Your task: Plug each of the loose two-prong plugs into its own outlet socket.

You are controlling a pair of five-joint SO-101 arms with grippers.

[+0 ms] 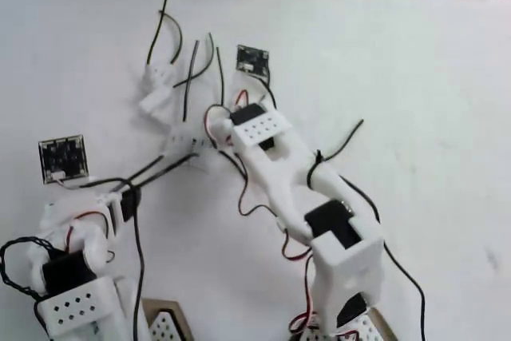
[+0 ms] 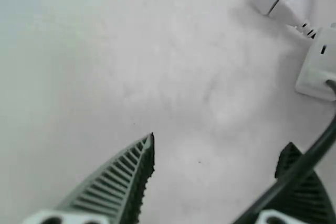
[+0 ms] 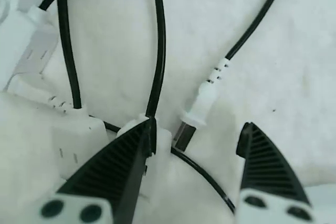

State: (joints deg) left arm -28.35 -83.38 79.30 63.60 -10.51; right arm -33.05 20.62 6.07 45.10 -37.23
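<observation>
A white two-prong plug (image 3: 202,102) on a black cord lies on the table between the fingers of my open right gripper (image 3: 197,128), prongs toward the wrist. White outlet blocks (image 3: 77,141) with cords plugged in sit just beside one finger (image 3: 137,145). From above, that gripper (image 1: 217,130) hovers by the white cluster (image 1: 184,145). My left gripper (image 2: 219,145) is open over bare table, a black cord (image 2: 294,174) crossing one finger. Two white outlet pieces (image 2: 317,72) lie ahead of it. In the high view it (image 1: 126,196) sits at the near left.
More white plugs with black cords (image 1: 158,79) lie farther back on the white table (image 1: 415,77). Two small black circuit boards (image 1: 62,157) (image 1: 252,59) rest at the left and the back centre. Loose black and red wires trail around both arms.
</observation>
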